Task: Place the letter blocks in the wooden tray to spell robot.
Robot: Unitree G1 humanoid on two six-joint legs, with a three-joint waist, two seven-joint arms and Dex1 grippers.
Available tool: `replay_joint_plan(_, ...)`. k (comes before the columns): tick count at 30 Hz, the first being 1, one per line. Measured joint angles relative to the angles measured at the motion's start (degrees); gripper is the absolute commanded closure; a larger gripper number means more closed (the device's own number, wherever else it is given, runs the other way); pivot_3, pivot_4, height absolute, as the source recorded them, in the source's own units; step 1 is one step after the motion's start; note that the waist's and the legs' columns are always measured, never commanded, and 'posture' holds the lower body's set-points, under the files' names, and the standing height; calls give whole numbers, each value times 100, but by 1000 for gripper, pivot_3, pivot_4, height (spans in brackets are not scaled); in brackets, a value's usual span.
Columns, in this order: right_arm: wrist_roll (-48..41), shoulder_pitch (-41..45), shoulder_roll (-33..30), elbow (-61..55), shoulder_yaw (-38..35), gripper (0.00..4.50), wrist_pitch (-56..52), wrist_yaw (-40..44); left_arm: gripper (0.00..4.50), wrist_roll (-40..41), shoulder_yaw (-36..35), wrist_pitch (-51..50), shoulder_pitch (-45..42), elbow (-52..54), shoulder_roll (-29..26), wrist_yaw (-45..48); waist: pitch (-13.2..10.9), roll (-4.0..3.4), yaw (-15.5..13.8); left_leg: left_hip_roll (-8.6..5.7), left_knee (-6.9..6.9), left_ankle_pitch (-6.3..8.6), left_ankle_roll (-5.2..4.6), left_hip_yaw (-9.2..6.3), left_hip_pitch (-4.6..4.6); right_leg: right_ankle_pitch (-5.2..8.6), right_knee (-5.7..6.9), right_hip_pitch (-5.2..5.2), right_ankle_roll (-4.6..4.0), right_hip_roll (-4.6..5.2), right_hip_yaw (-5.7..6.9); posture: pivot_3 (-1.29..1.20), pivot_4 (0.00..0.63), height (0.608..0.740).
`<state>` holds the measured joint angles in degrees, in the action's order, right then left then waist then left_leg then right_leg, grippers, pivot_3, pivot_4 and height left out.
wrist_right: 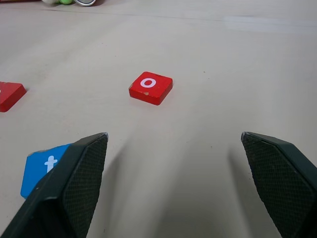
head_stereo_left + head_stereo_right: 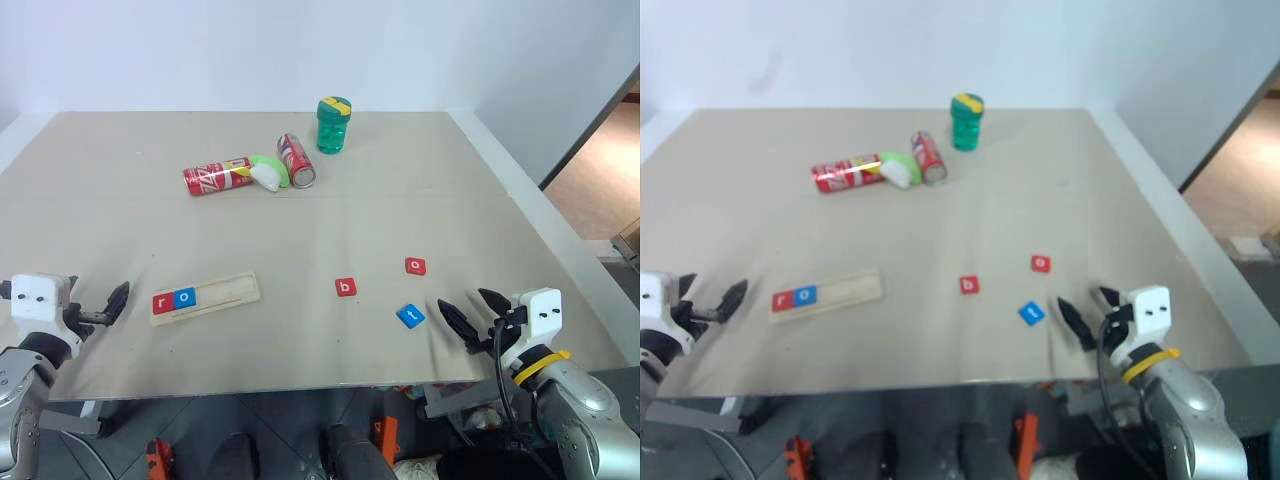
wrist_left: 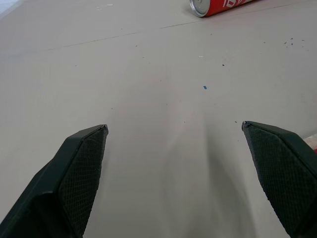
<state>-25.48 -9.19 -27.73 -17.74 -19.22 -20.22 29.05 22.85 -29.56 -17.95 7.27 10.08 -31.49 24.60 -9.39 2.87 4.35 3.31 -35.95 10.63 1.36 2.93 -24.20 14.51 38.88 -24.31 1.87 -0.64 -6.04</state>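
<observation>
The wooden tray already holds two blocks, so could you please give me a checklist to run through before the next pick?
1. Wooden tray holds red r then blue o: ok.
2. Slots after the o free: ok.
3. Red b block, next letter, lies alone on the table: ok.
4. Right claw open, holding nothing: ok.
5. Left claw open: ok.
6. Red o and blue t blocks face up: ok.

Each arm is silver-grey metal ending in a white boxy wrist block with small dark screw holes. The right gripper (image 2: 468,312) and left gripper (image 2: 108,305) have black, wedge-shaped, textured fingers. A black cable and yellow band wrap the right wrist.
</observation>
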Motion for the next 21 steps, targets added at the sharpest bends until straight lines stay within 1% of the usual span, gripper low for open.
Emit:
replay_joint_plan(5,4,3,-128,69,-27,45,6,78,0,26,2,1,-82,-2,1,72,0,0,-2,-2,-1,0,0,0,0,0,0,1,0,1,-1,0,150,740)
replay_joint_plan(12,5,13,-133,68,-82,45,4,73,0,28,5,6,-96,-2,11,99,0,0,-2,-5,0,0,0,-1,0,1,0,1,-2,-1,1,0,150,740)
replay_joint_plan(15,-13,72,-187,89,-67,45,-4,214,0,124,17,0,-146,-10,-5,298,0,0,-2,-8,-1,0,0,0,0,1,0,1,-2,0,-1,0,150,740)
replay_joint_plan(17,-134,349,-418,141,69,45,-126,550,0,215,281,-36,-367,-64,-339,799,-6,5,-1,-9,-7,-3,-4,1,-1,-4,2,2,-7,-1,0,0,150,740)
replay_joint_plan(18,-252,626,-563,155,178,45,-238,804,0,234,530,-54,-572,-107,-618,1199,-7,5,-1,-11,-10,-4,-5,1,1,-7,2,2,-10,-2,-1,0,150,740)
replay_joint_plan(21,-418,1230,-896,222,549,45,-375,1454,0,246,1128,11,-1064,-243,-1116,2210,-7,1,1,-14,-12,-9,-14,2,10,-8,1,10,-13,-2,-5,0,150,740)
